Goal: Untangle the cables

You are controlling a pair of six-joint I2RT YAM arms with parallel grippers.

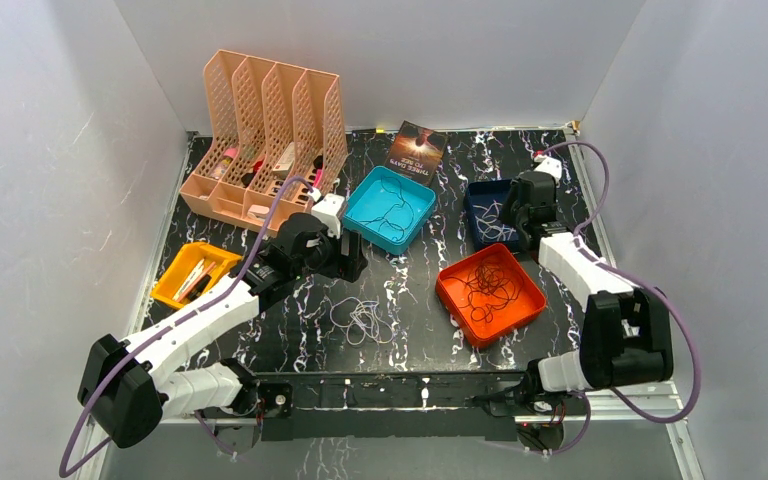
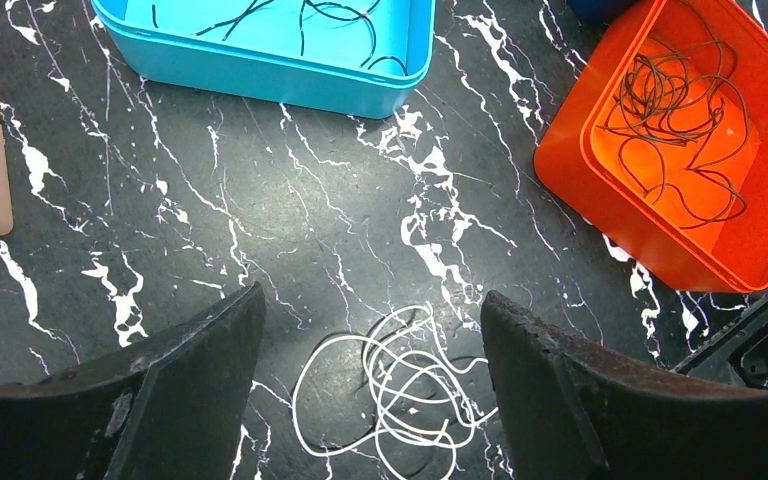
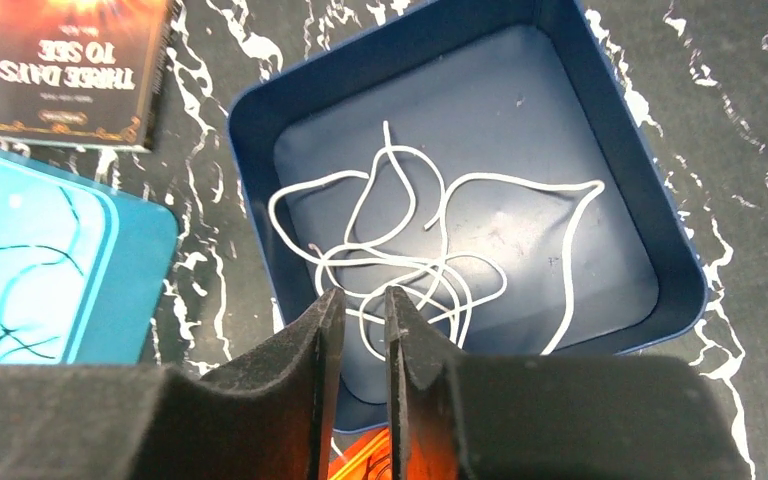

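1. Logging from the bottom of the frame upward: a white cable (image 2: pixel 400 400) lies loose on the marbled table (image 2: pixel 290 210), low centre in the left wrist view. It is thin and limp, with several slack loops crossing one another and no free end that I can pick out.
2. The left gripper (image 2: pixel 370 308) hangs over that coil with its jaws spread wide, empty, and the loops showing between the two fingers.
3. Risk: closing on the middle of the bundle would likely pinch several strands at once. A lift would then tighten the crossings instead of freeing them.
4. Right of centre sits the orange tray (image 2: pixel 570 165) with a dark tangle (image 2: pixel 675 110) in it, dense and wiry. Risk: it stands near the white coil, so a dragged loop could catch its rim.
5. Higher up, the teal tray (image 2: pixel 260 75) holds a few dark strands (image 2: pixel 300 15), spread thin and mostly apart.
6. Upper right of the top view: the navy tray (image 3: pixel 620 130) holds a second white cable (image 3: pixel 400 262), in open loops crossing near the middle.
7. The right gripper (image 3: pixel 362 295) is over the navy tray's near side with its jaws almost together, only a slit between them. Whether a strand is caught there I cannot tell. Risk: if one is, pulling away would drag the whole cable out.
8. Farthest back are a book (image 3: pixel 70 70) and a peach file rack (image 1: pixel 265 130).
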